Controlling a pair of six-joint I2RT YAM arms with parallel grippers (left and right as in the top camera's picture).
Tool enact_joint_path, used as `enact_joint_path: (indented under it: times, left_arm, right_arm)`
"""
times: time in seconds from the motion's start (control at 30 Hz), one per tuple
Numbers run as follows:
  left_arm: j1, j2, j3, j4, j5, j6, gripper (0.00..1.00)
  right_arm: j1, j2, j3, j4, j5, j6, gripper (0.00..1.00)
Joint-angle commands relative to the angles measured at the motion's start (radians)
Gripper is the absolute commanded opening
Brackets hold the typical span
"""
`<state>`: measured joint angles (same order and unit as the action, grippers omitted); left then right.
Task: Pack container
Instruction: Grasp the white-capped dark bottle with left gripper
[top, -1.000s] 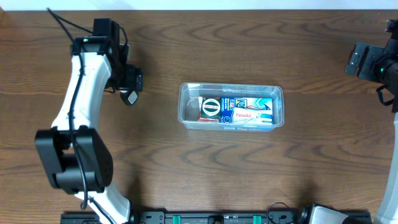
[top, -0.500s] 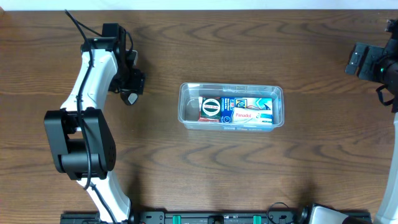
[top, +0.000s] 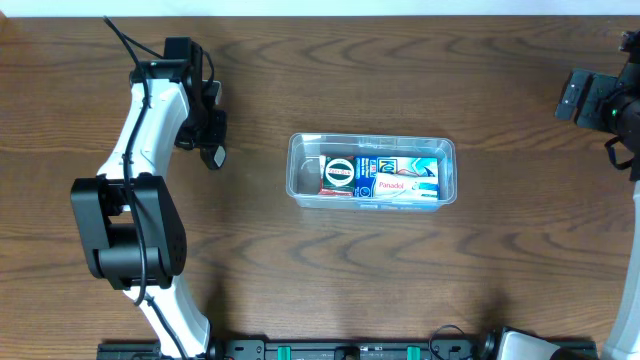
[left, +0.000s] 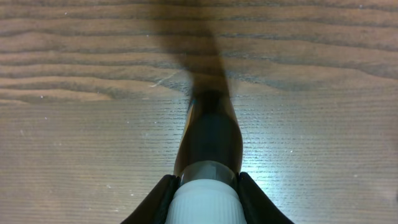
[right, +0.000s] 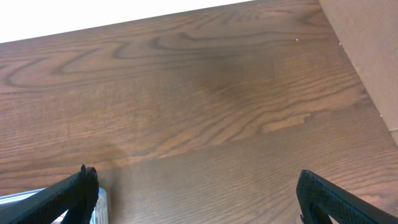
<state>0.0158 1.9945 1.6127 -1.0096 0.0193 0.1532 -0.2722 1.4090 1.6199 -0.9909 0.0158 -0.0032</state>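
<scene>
The container (top: 372, 138) is a clear rectangular tub at the table's middle, holding small boxes (top: 400, 178), one dark green with a round white logo (top: 340, 172). Left of it, my left gripper (top: 212, 148) is down at the table. In the left wrist view this gripper (left: 204, 182) is shut on a dark brown bottle (left: 210, 134), and its fingers (left: 163, 190) press both sides of the neck at the white ribbed cap (left: 205, 202). The bottle stands upright on the wood. My right gripper (top: 580, 97) stands wide open at the far right, and the right wrist view shows the gripper (right: 198, 180) holding nothing.
The wooden table's far edge meets a white surface in the right wrist view. A tan panel (right: 367, 56) stands at that view's right. A corner of the tub (right: 99, 202) shows beside the right gripper's left finger. My left arm's base (top: 235, 350) stands at the front left.
My left gripper's jaws have closed from wide open onto the bottle's neck. The left arm shifted slightly at the start, then held. The right arm has not moved.
</scene>
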Motion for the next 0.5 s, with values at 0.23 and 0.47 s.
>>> enact_joint_path:
  times: [0.23, 0.47]
  left_arm:
    - [-0.005, -0.001, 0.004, -0.023, 0.000, -0.065, 0.19]
    - [-0.037, -0.096, 0.010, -0.044, 0.000, -0.095, 0.20]
  right_arm:
    - [-0.006, 0.002, 0.002, -0.001, 0.003, 0.017, 0.99]
    - [-0.006, 0.002, 0.002, -0.001, 0.003, 0.017, 0.99]
